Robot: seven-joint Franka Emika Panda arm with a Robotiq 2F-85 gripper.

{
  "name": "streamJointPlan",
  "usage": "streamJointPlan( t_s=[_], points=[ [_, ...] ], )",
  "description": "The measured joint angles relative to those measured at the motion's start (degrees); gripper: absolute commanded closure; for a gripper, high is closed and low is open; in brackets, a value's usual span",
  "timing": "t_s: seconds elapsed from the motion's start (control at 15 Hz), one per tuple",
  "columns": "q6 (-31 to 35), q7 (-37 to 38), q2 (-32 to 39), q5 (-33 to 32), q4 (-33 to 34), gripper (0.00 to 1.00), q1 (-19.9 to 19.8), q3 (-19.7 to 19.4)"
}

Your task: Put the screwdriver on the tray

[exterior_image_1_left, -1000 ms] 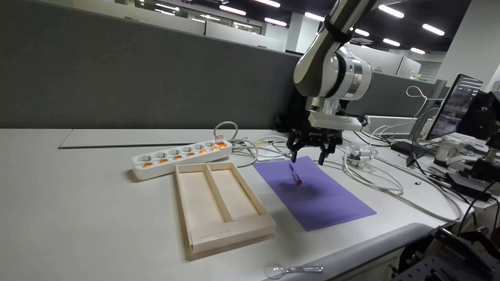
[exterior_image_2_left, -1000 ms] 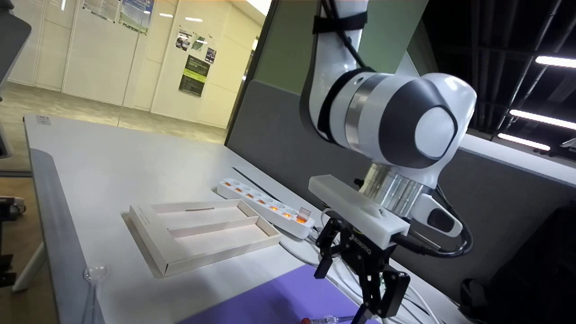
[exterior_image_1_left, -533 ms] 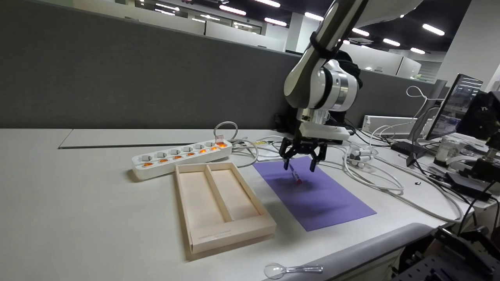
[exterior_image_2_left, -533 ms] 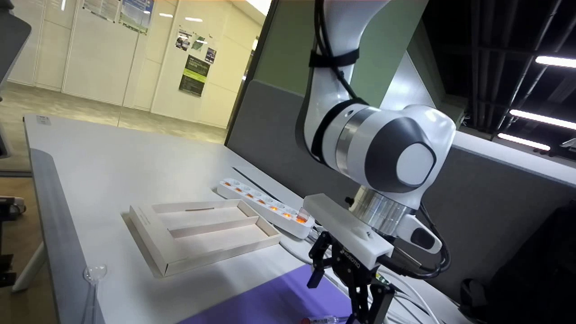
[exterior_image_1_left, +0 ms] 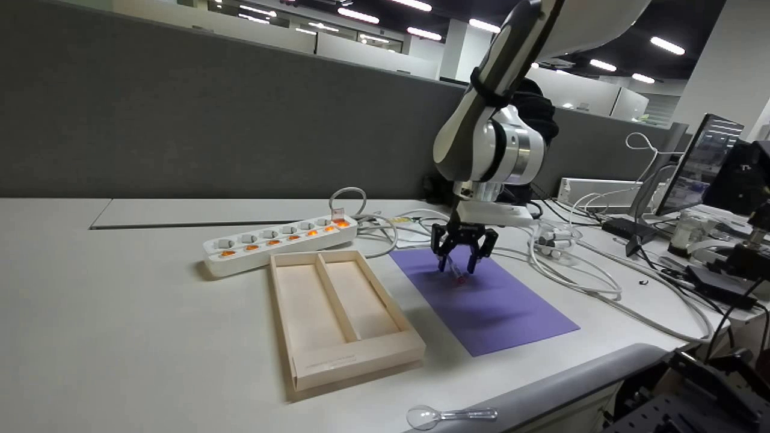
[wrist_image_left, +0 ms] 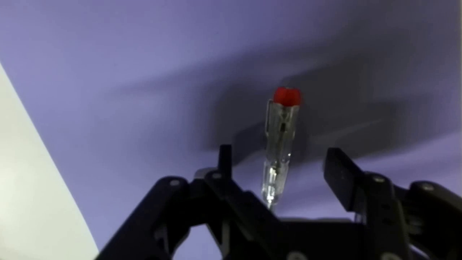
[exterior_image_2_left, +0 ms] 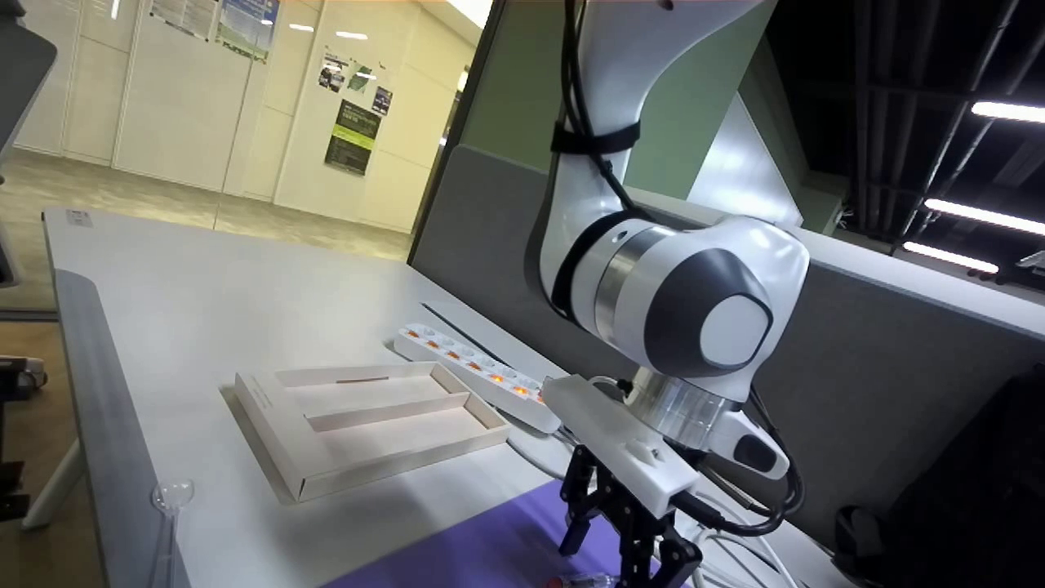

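Note:
The screwdriver has a clear handle with a red end cap; it lies on the purple mat. In the wrist view its shaft end is hidden behind my gripper. My gripper is open, with one finger on each side of the handle and a gap on both sides. In an exterior view my gripper is low over the screwdriver. It also shows in an exterior view, with part of the screwdriver at the bottom edge. The pale wooden tray, with two long compartments, holds nothing.
The purple mat lies beside the tray. A white power strip stands behind the tray. White cables run behind and beside the mat. A clear spoon lies at the table's front edge. A grey partition stands behind the table.
My gripper has moved down to the screwdriver, shifting left in an exterior view. The gap between its fingers looks narrower. The screwdriver and the tray have not visibly moved.

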Motion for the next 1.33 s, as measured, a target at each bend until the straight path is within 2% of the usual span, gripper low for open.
streamJointPlan(
  t_s=[0.33, 0.4, 0.73, 1.0, 1.33],
  points=[
    [0.4, 0.0, 0.2, 0.5, 0.1, 0.95, 0.0, 0.2],
    [0.4, 0.0, 0.1, 0.5, 0.2, 0.99, 0.1, 0.3],
    [0.6, -0.1, 0.1, 0.2, 0.3, 0.95, 0.8, 0.5],
    [0.5, -0.3, -1.7, -1.3, 0.3, 0.95, 3.5, 0.7],
    [-0.9, -1.7, -5.2, -3.5, 0.1, 0.95, 6.7, 3.0]
  ],
)
